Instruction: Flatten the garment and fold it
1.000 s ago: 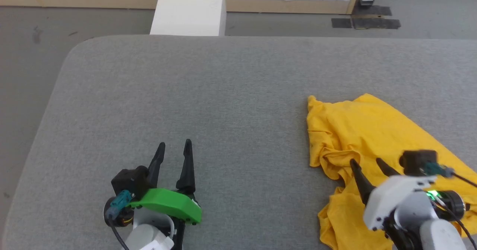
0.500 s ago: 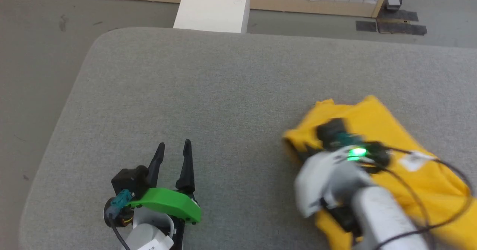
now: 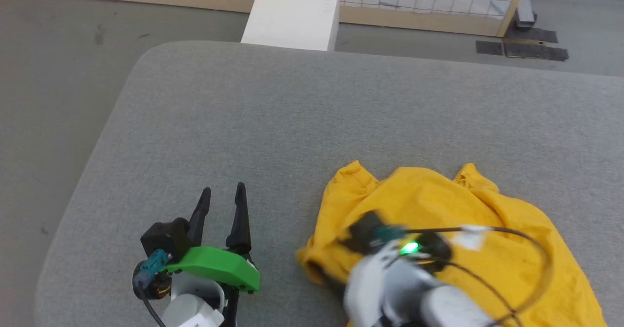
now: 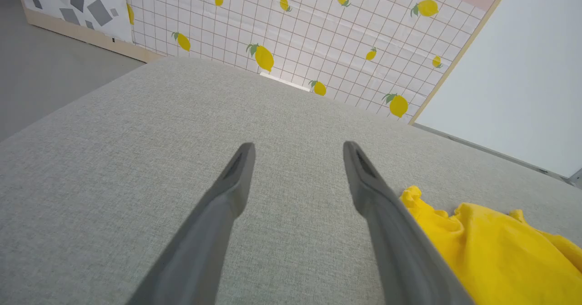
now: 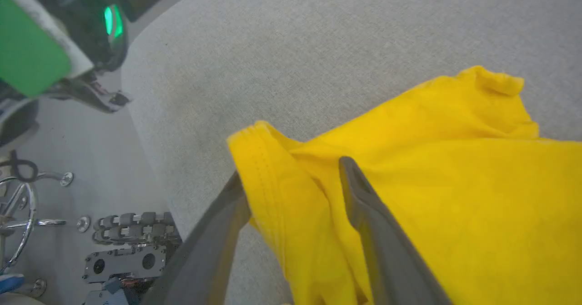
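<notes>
— Head view: where is the garment (image 3: 438, 205)?
— Crumpled on the table (image 3: 243, 122), right of centre, near the front edge. The left gripper (image 3: 223, 188) is to its left, well apart from it, fingers spread with nothing between them. The right wrist (image 3: 390, 278) is a blur over the garment's near-left part, and its fingers cannot be made out there.
— Left wrist view?
— Both fingers stand wide over bare table. The garment lies at the lower right, just beside one finger.
— Right wrist view?
— The right gripper (image 5: 292, 168) is spread. A stitched hem of the garment rises between its fingers and hides one fingertip. The cloth is not pinched.
</notes>
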Available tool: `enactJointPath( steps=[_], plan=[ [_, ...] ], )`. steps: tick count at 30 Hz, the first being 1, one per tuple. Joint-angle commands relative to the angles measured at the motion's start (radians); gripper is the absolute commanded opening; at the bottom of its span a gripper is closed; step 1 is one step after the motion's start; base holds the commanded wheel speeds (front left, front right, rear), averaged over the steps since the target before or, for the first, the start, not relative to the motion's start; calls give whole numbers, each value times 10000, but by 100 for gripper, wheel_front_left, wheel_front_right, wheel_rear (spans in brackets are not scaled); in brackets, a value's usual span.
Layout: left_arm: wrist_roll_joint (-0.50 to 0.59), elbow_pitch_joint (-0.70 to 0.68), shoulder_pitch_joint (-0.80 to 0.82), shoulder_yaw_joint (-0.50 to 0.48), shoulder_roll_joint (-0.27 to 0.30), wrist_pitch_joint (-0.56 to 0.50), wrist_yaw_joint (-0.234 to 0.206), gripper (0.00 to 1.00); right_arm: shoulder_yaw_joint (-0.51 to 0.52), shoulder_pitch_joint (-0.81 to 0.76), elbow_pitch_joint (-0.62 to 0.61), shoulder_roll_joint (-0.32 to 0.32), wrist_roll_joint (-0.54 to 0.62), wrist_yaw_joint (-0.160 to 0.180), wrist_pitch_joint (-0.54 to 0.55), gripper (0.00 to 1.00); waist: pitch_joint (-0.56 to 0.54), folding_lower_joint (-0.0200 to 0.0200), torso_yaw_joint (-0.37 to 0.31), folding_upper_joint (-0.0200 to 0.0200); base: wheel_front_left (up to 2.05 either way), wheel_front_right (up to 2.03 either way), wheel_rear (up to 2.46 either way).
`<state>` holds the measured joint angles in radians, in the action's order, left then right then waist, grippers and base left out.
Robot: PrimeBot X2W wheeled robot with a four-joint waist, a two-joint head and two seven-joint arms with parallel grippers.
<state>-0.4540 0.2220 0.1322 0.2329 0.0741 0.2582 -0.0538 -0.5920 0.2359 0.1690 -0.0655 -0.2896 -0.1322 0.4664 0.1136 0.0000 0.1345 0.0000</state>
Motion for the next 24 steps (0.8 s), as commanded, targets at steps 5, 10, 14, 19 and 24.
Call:
enactJointPath(
  steps=[5, 10, 14, 19, 24],
  plan=[
    [212, -80, -54, 86, 77, 31, 43, 100, 2782, -1314, -1495, -113, 473, 15, -1302, 100, -221, 0, -472, 0, 0, 0, 0],
    [439, -121, 367, 469, 155, -180, 225, 100, 5740, -2466, -2548, 110, 1348, 15, -2835, 100, -233, 0, -1158, 0, 0, 0, 0],
    [585, -108, 878, 783, 130, -388, 348, 100, 6666, -2917, -2310, 145, 1277, 15, -3461, 100, -172, 0, -1826, 0, 0, 0, 0],
    [729, 55, 1503, 1248, 93, -858, 571, 100, 7145, -3019, -2013, 149, 1030, 15, -3929, 100, 46, 0, -2548, 0, 0, 0, 0],
    [1094, 779, 2893, 2007, 69, -2232, 925, 100, 7229, -2882, -1897, 151, 833, 15, -4382, 100, 551, 0, -3039, 0, 0, 0, 0]
  ],
)
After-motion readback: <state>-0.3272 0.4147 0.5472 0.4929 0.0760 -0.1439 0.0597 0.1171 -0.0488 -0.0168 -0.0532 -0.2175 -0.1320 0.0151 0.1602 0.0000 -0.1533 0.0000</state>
